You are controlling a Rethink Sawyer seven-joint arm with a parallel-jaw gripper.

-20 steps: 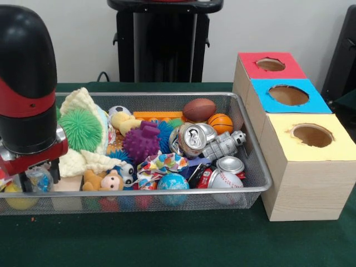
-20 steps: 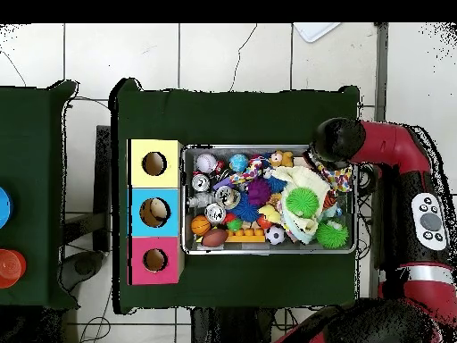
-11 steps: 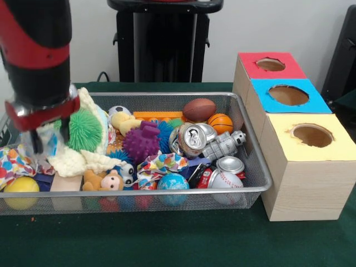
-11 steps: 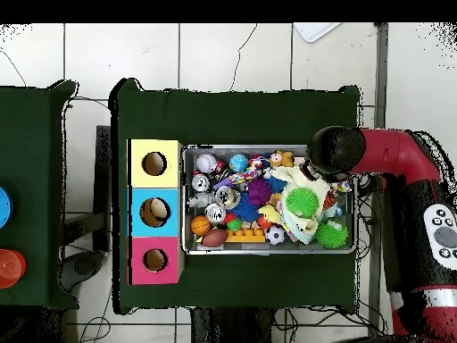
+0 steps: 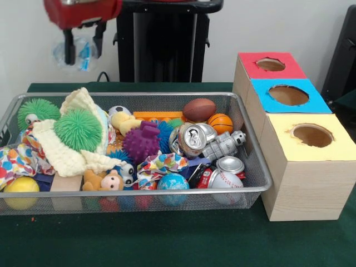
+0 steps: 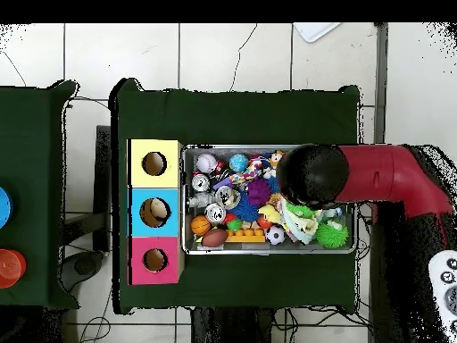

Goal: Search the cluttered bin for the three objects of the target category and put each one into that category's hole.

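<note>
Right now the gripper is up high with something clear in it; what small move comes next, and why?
Probably carry it across toward the three boxes: the gripper hangs above the bin, closed on a clear plastic item, well away from the holes. Which hole, I cannot tell.

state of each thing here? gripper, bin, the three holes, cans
gripper: raised above the bin, fingers shut on a clear plastic item
clear plastic item: held in the air
mesh bin: full of clutter
red hole, blue hole, yellow hole: open
silver can: crushed, lying in the bin
</note>
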